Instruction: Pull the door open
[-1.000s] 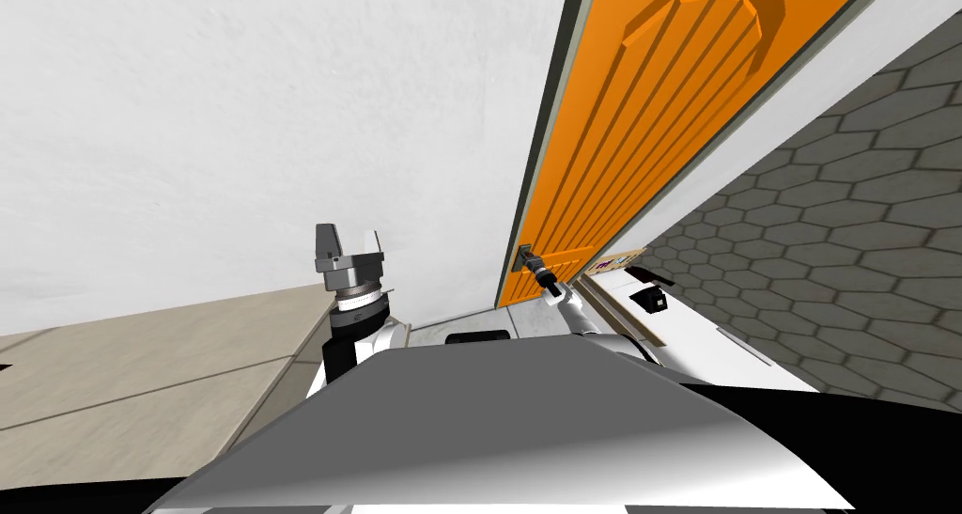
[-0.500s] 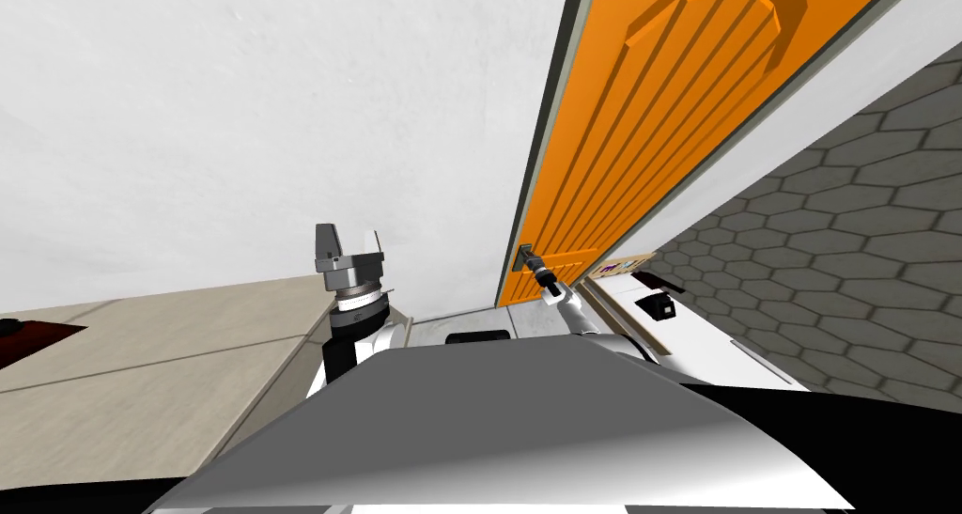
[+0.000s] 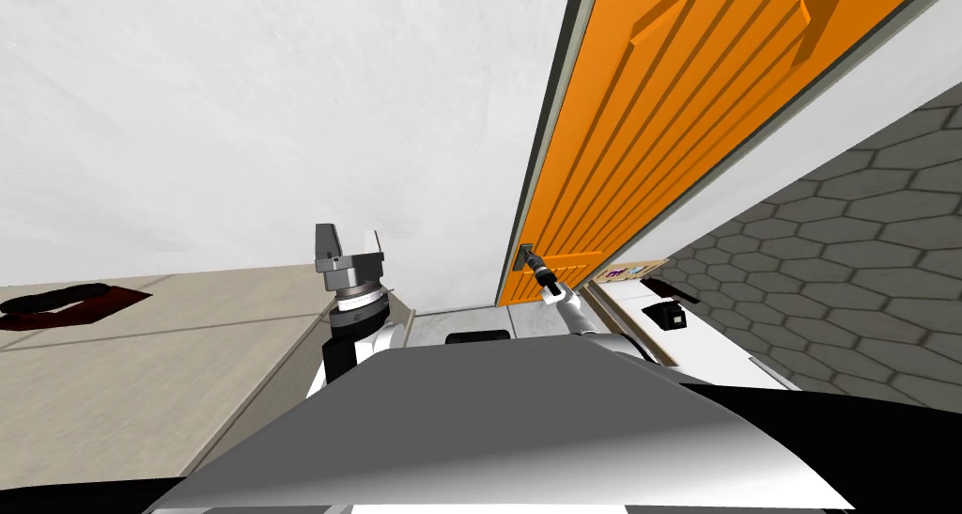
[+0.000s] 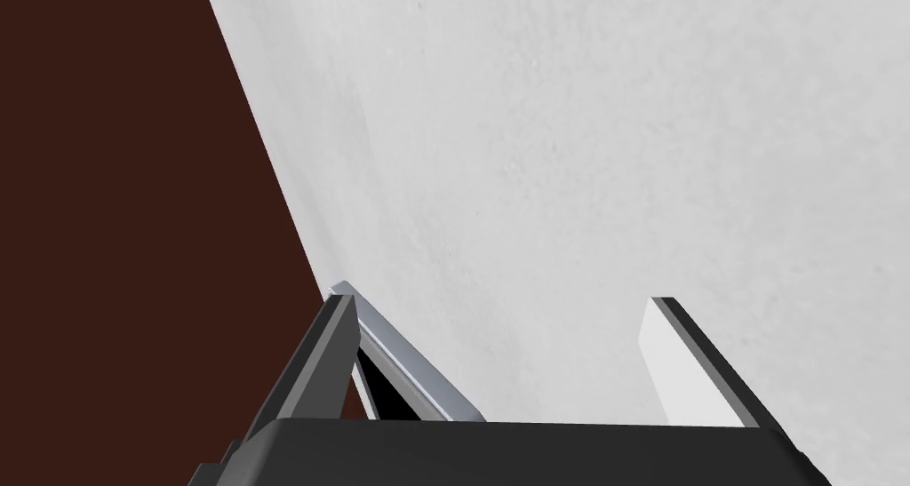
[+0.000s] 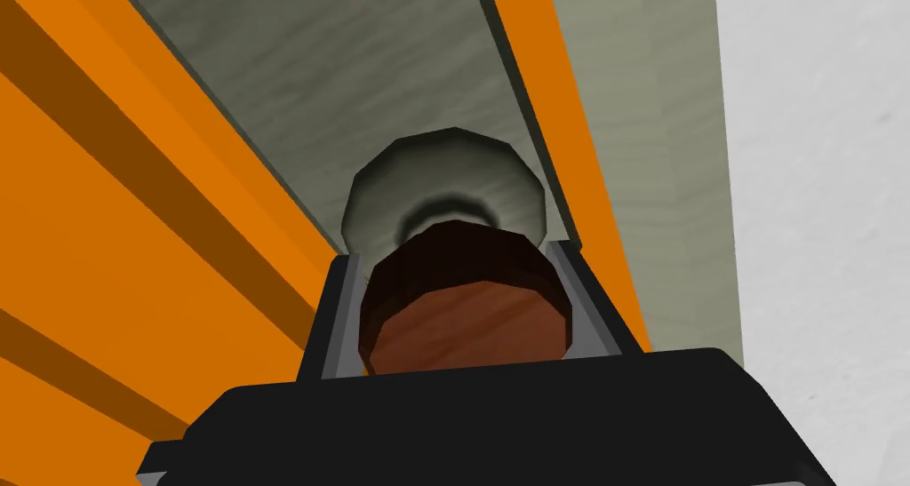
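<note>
My left arm is white and black below a grey, ringed wrist. My left gripper and right gripper are dark boxes with thin light-grey blades.

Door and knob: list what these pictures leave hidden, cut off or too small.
- Door: top cut off by the head view's upper edge.
- Knob: lower part covered by the dark body of the right tool, right wrist view.
- Latch-side gap: too small in the head view to tell if the door is ajar.
- Coloured strip beside the door, head view: too small to identify.
</note>
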Controlling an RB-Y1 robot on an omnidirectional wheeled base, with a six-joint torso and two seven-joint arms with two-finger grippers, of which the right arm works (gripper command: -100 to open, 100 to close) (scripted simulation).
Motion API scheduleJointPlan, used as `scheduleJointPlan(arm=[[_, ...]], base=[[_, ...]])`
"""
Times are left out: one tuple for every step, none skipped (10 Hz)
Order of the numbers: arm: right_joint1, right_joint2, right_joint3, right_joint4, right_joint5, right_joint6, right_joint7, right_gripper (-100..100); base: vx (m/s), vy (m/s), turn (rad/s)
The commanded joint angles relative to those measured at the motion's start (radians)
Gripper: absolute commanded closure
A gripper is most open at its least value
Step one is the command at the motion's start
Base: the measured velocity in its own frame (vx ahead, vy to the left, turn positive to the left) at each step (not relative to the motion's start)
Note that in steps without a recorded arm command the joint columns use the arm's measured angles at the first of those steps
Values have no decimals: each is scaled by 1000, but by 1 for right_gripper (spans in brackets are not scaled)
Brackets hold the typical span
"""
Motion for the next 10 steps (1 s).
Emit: scheduleJointPlan(arm=[[-2, -2, -3, 0, -16, 0, -30, 100], [-3, -2, -1, 0, -37, 2, -62, 100], [-4, -2, 1, 1, -59, 4, -93, 100], [-5, -1, 2, 1, -84, 6, -121, 100], [-5, -1, 2, 1, -84, 6, -131, 100], [-6, -1, 4, 2, -109, 9, -167, 100], [-7, -1, 6, 2, -134, 11, -192, 100], [-7, -1, 6, 2, -134, 11, -203, 100], [-8, 0, 8, 3, -159, 13, -238, 100], [-9, 0, 10, 3, -187, 16, -263, 100]], base=[[-49, -50, 49], [-41, -42, 73], [-65, -49, 130], [-84, -74, 126], [-51, -63, 68], [-46, -53, 99], [-54, -66, 156], [-47, -48, 63], [-59, -37, 81], [-81, -54, 146]])
